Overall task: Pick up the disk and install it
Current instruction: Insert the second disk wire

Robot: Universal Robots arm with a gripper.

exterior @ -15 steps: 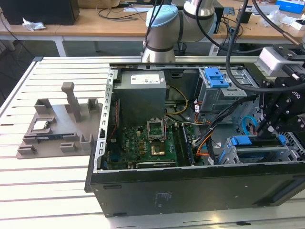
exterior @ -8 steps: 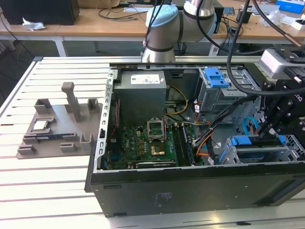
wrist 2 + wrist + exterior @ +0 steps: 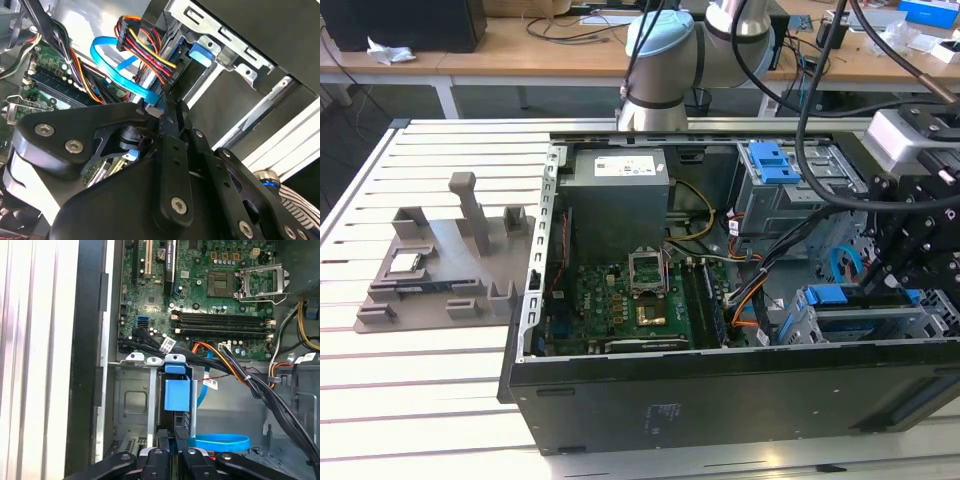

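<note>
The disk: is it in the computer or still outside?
In: the disk stands edgewise in the case's drive bay, the gripper over it.

Arm lowered, claw fingers nearly together

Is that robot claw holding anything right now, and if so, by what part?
It cannot be told. The gripper sits down in the drive bay against a blue-railed part, but any grip is hidden.

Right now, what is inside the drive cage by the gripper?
A blue-railed disk stands in the drive cage, with the gripper at its end. The disk's label and lower part are hidden by the cage and the gripper.
</note>
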